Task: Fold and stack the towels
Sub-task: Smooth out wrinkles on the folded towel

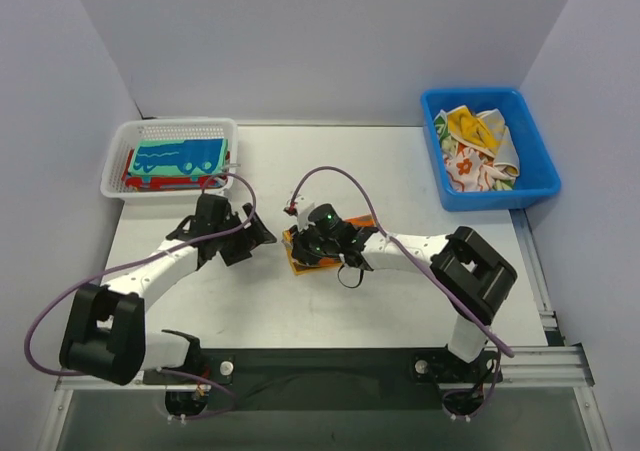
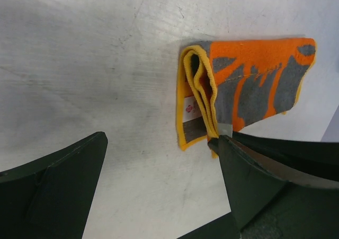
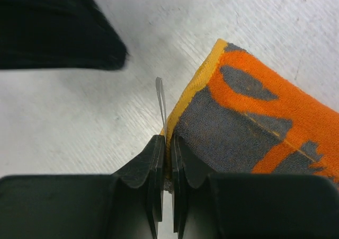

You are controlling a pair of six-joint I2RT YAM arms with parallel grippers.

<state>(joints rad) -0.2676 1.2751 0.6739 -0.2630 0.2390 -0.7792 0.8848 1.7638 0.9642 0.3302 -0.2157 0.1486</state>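
Orange and grey terry towel with yellow border (image 2: 254, 85) lies folded on the white tabletop (image 1: 400, 171) between the two arms. Right fingers (image 3: 161, 159) are pinched closed on its yellow-bordered edge at a corner; the cloth spreads away from the tips to one side. Left fingers (image 1: 250, 241) are spread wide with nothing in them. In the left wrist view the towel sits off beside one finger, not in the gap; that fingertip overlaps the near corner, and I can't tell if it touches. The long axis runs away from the left fingers, layered end facing them. I'd say this one is folded and needs stacking. The white mesh basket (image 1: 170, 131), holding a folded teal-and-red pile (image 1: 180, 159), is beyond the left fingers, so the left arm is nearer. More crumpled towels (image 1: 475, 146) wait in the blue plastic bin (image 1: 485, 96), past the right arm.
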